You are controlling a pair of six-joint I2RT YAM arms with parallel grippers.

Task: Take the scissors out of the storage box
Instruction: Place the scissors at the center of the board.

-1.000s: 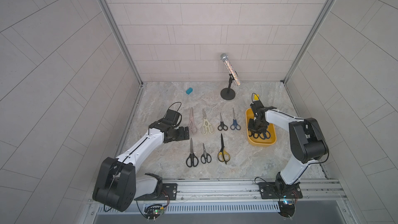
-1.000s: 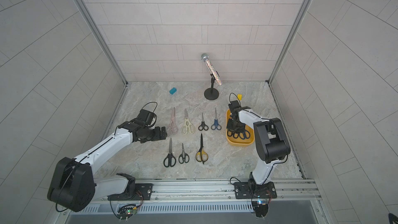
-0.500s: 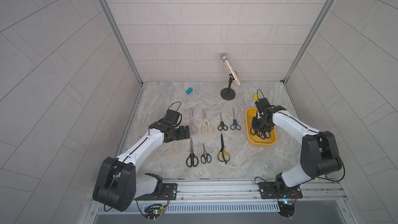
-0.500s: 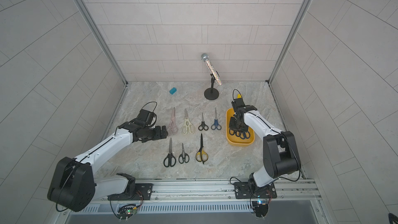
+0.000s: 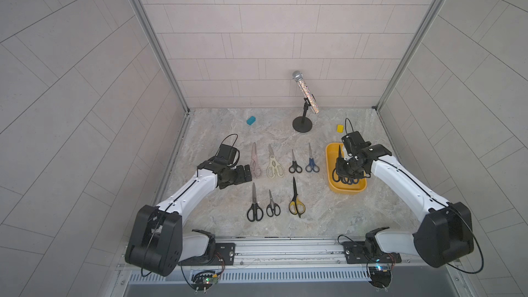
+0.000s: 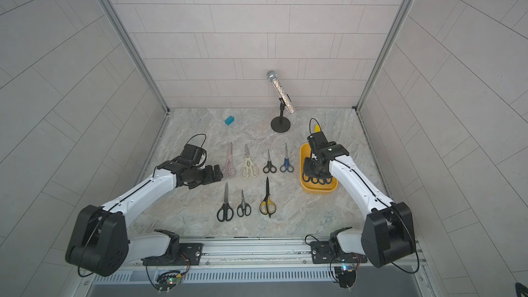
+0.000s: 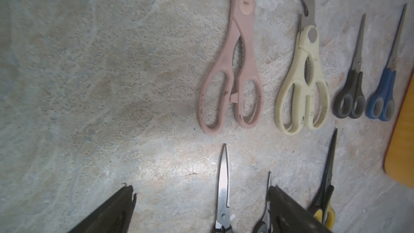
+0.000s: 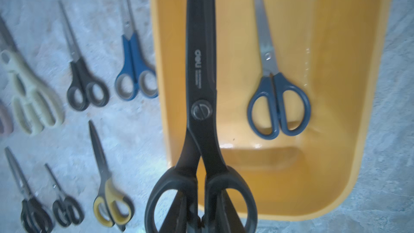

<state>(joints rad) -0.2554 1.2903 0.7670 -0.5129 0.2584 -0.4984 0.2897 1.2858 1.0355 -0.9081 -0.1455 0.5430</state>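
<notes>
- The big black scissors (image 8: pixel 201 99) were over the box (image 8: pixel 324 86), blades shut and lying along its length; in the right wrist view they looked lifted off its floor.
- The right jaws were nearly closed, gripping those scissors at the handle end.
- The grey-blue scissors (image 8: pixel 272 90) lay flat inside the box, beside the raised ones.
- In both top views the box (image 5: pixel 329 164) sat at the right of the table (image 5: pixel 314 218).
- Seven more pairs lay on the table left of the box, in two rows.
- Upper row, left to right: pink pair (image 5: pixel 255 161), cream pair (image 5: pixel 275 164), small black pair (image 5: pixel 295 164), blue pair (image 5: pixel 311 162).
- Lower row: black pair (image 5: pixel 254 207), small dark pair (image 5: pixel 273 205), yellow-and-black pair (image 5: pixel 295 201).
- The left jaws stood wide open and empty, low over the table just left of the pink pair's handles.
- A microphone (image 5: pixel 304 92) on a stand stood at the table's upper centre.
- A teal block (image 5: pixel 251 120) lay at the upper left, and a yellow block (image 5: pixel 340 128) just above the box.
</notes>
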